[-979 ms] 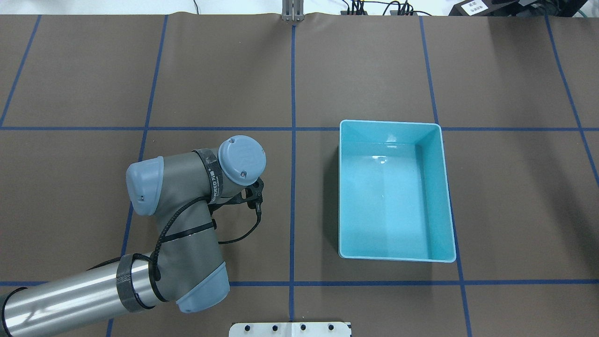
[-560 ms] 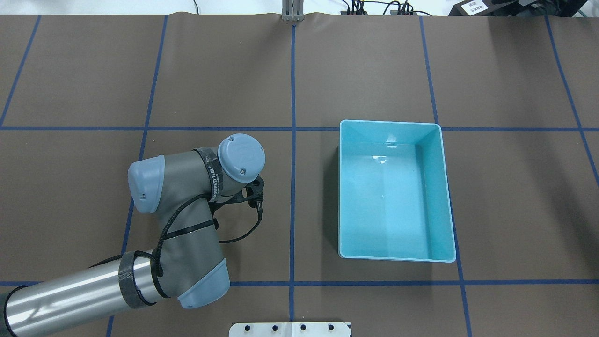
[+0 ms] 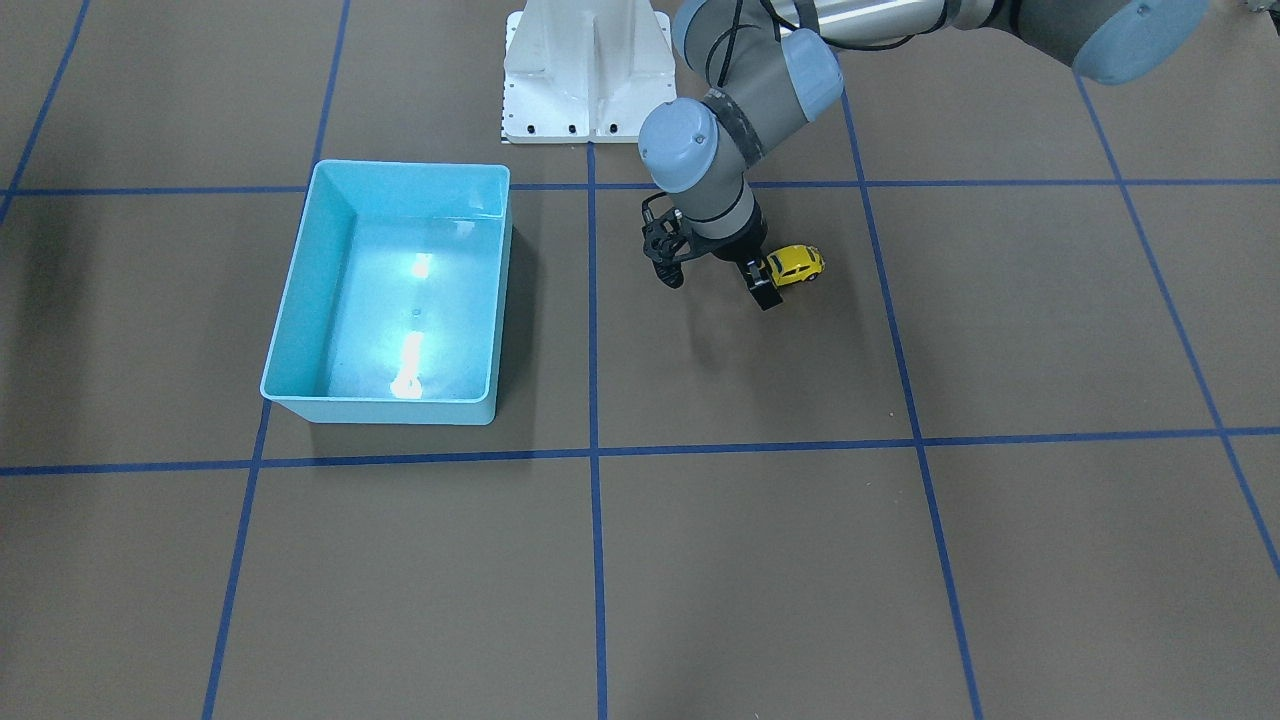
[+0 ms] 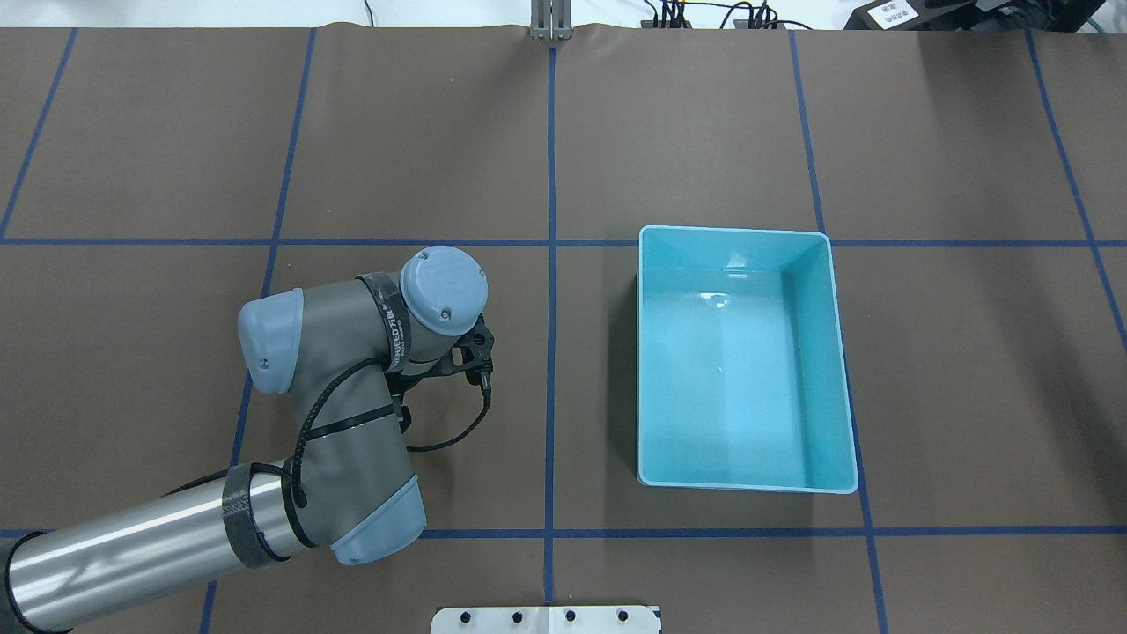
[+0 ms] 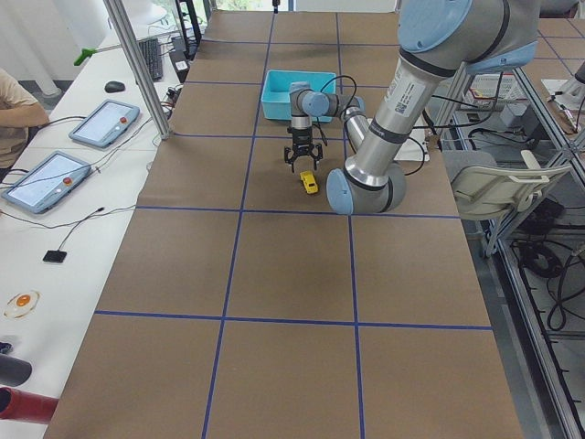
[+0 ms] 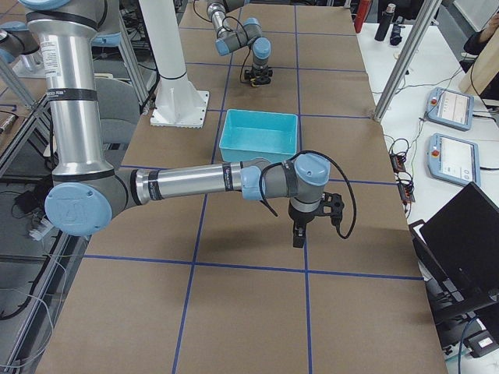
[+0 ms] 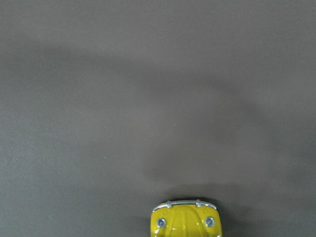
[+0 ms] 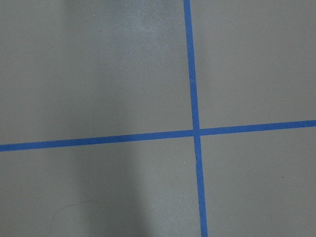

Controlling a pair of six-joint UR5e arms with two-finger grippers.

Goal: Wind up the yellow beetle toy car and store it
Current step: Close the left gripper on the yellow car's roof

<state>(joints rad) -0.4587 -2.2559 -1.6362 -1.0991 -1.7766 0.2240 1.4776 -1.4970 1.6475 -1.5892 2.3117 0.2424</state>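
Looks barely begun: the yellow beetle toy car [image 3: 797, 264] sits loose on the counter [image 3: 1000, 350] mid-frame, beside the left gripper [image 5: 303, 163], apparently spread wide; winding and storing remain.

place: robotics lab | evidence: blue-taped grid table [image 3: 1000, 550]; teach pendants [image 5: 101, 124]; aluminium frame post [image 5: 137, 64]; laptop [image 6: 456, 249]

Glossy yellow paint gleams on the yellow beetle toy car [image 7: 185, 223], and its bumper [image 7: 187, 204] looks like bright chrome. The turquoise bin [image 3: 310, 290] is smooth, shiny plastic with glare on its floor. The table cover [image 4: 704, 123] is matt brown and paper-like, crossed by smooth blue tape lines [image 8: 192, 74]. The left arm has a brushed silvery metal tube [image 4: 132, 555], matt grey housings [image 4: 352, 335] and smooth blue-grey plastic caps [image 4: 445, 282].
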